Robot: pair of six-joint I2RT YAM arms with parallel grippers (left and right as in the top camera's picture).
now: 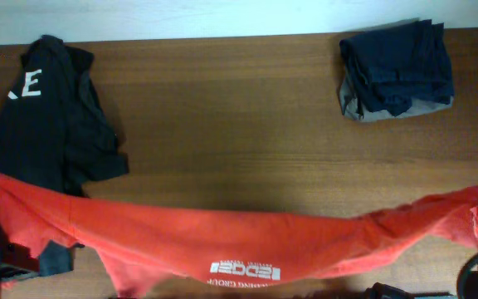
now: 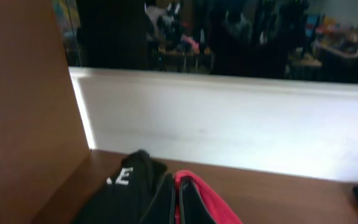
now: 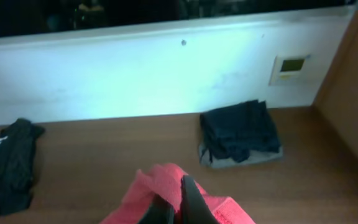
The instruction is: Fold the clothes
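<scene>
The 2 grippers each pinch red cloth: the left gripper [image 2: 178, 202] and right gripper [image 3: 176, 208] hold the orange-red T-shirt [image 1: 222, 237] stretched along the table's [image 1: 239, 141] near edge, corner to corner. This seems to be the spreading step before fold 1. The next move calls for laying it flat and smooth without losing either pinch.

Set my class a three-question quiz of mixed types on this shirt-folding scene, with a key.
1. True or false: the orange-red T-shirt lies neatly folded.
2. The left gripper and right gripper are each: A) open B) shut on the T-shirt C) shut on nothing.
3. Fill in: the black garment on the left shows a white letter ___.
Key: 1 false, it is stretched out between the grippers; 2 B; 3 E.
</scene>
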